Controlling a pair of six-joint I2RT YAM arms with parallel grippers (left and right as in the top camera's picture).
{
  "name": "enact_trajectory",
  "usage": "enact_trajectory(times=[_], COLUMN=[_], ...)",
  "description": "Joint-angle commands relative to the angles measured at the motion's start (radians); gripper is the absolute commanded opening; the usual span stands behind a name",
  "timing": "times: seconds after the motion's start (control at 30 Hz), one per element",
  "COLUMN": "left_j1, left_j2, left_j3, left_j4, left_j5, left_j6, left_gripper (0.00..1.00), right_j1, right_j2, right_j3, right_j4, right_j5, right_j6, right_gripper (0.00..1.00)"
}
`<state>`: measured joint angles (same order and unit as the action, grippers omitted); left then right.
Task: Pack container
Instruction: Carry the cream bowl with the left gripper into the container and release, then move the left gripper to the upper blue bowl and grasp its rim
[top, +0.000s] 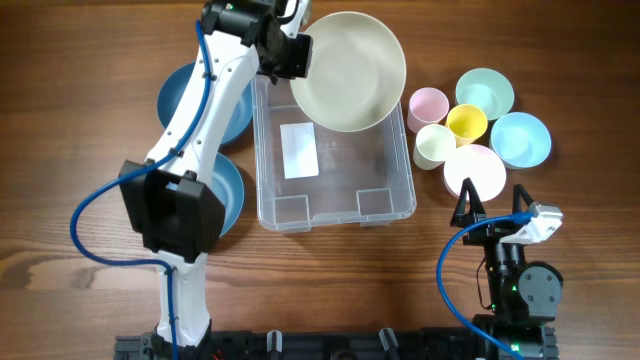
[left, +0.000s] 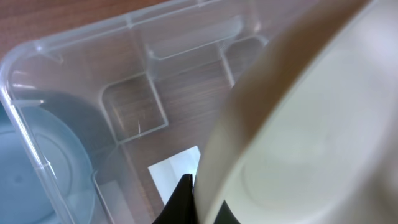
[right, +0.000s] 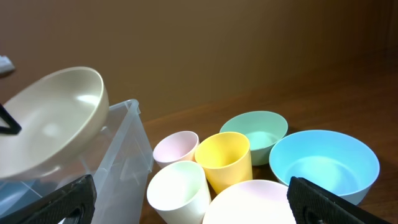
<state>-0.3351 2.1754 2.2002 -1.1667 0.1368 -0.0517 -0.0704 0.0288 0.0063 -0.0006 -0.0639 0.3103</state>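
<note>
Step in hand: loading a bowl. The left gripper (top: 290, 55) is clamped on the rim of the cream bowl (top: 348, 70), which is tilted over the far end of the clear container (top: 345, 170) at mid-table. The right gripper (top: 492, 205) has its fingers apart and holds nothing. The next move calls for lowering the bowl inside the walls, then release.

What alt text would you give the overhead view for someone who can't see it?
The left gripper holds a large cream bowl over the far right corner of the clear container, empty but for a white label on its base. Two blue bowls lie left of it; three cups and three bowls cluster right, near the open right gripper.
</note>
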Motion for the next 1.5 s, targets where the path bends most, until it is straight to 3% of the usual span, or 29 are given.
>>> enact_trajectory(times=[0.0, 0.37, 0.43, 0.57, 0.83, 1.1, 1.2, 1.3, 1.4, 1.47], left_j1=[0.014, 0.011, 0.013, 0.018, 0.075, 0.288, 0.388, 0.486, 0.557, 0.606], left_j2=[0.063, 0.166, 0.166, 0.158, 0.021, -0.136, -0.138, -0.109, -0.066, -0.024], left_j3=[0.010, 0.010, 0.010, 0.015, 0.117, 0.132, 0.130, 0.111, 0.065, 0.013], left_j4=[0.003, -0.009, -0.011, -0.011, -0.011, -0.049, -0.110, -0.164, -0.172, -0.174], left_j5=[-0.011, -0.012, -0.012, -0.011, -0.013, -0.016, -0.015, -0.015, -0.008, 0.088], left_j6=[-0.032, -0.032, -0.032, -0.032, -0.057, -0.132, -0.137, -0.132, -0.096, -0.001], left_gripper=[0.04, 0.04, 0.36, 0.62, 0.64, 0.69, 0.71, 0.79, 0.80, 0.80], right_j1=[0.006, 0.006, 0.006, 0.006, 0.006, 0.006, 0.006, 0.006, 0.006, 0.006], right_j2=[0.002, 0.002, 0.002, 0.002, 0.002, 0.002, 0.002, 0.002, 0.002, 0.002], right_j3=[-0.001, -0.001, -0.001, -0.001, -0.001, -0.001, -0.001, -0.001, -0.001, -0.001], right_j4=[0.003, 0.003, 0.003, 0.003, 0.003, 0.003, 0.003, 0.003, 0.003, 0.003], right_j5=[-0.012, -0.012, -0.012, -0.012, -0.012, -0.012, -0.012, -0.012, -0.012, -0.012], right_j6=[0.007, 0.007, 0.007, 0.007, 0.007, 0.007, 0.007, 0.007, 0.007, 0.007], right_gripper=[1.00, 1.00, 1.00, 1.00, 1.00, 1.00, 1.00, 1.00, 1.00, 1.00])
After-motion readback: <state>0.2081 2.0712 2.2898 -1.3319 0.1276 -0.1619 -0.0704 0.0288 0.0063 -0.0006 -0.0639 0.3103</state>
